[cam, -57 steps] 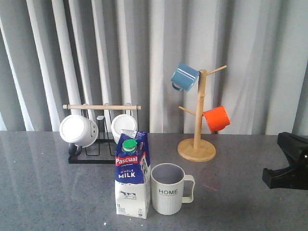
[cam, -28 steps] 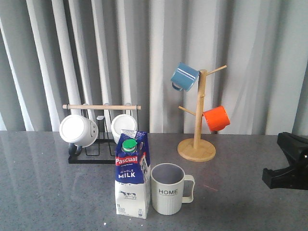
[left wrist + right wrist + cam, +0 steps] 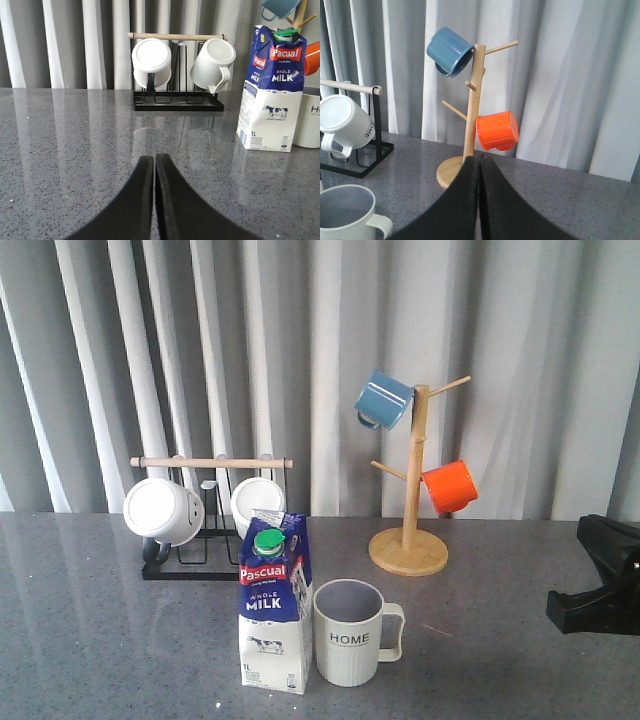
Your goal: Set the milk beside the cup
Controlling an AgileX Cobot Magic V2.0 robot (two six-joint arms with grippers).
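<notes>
**Milk parked beside the cup, both arms clear**

We see the milk (image 3: pixel 274 602) upright on the grey table (image 3: pixel 100 640), just left of the cup (image 3: pixel 349 632) in the front view. Carton wall and mug wall look touching or a hair apart; we can't tell which from this angle. The cup's handle points away from the carton.

Left gripper (image 3: pixel 154 170): fingers pressed together, holding nothing, low over bare table and well apart from the carton. Right gripper (image 3: pixel 479 167): also pressed together and empty, aimed toward the wooden mug tree (image 3: pixel 470 110). In the front view only a dark piece of the right arm (image 3: pixel 600 585) shows at the right edge.

Our read: placement looks done, so the step in hand is retreat or hold. To do it well:
- keep both arms out of the carton's lane; it's tall with a narrow base, so probably easy to tip with a side knock
- pull back along the table edge, not across the milk and cup
- no re-grasp unless the gap actually needs fixing

Hard to make out:
- the left arm is not visible in the front view at all
- left wrist view cuts the cup at the frame edge, only a sliver shows
- right wrist view shows only the cup's rim and handle, no carton
- the far side of the carton is hidden
</notes>
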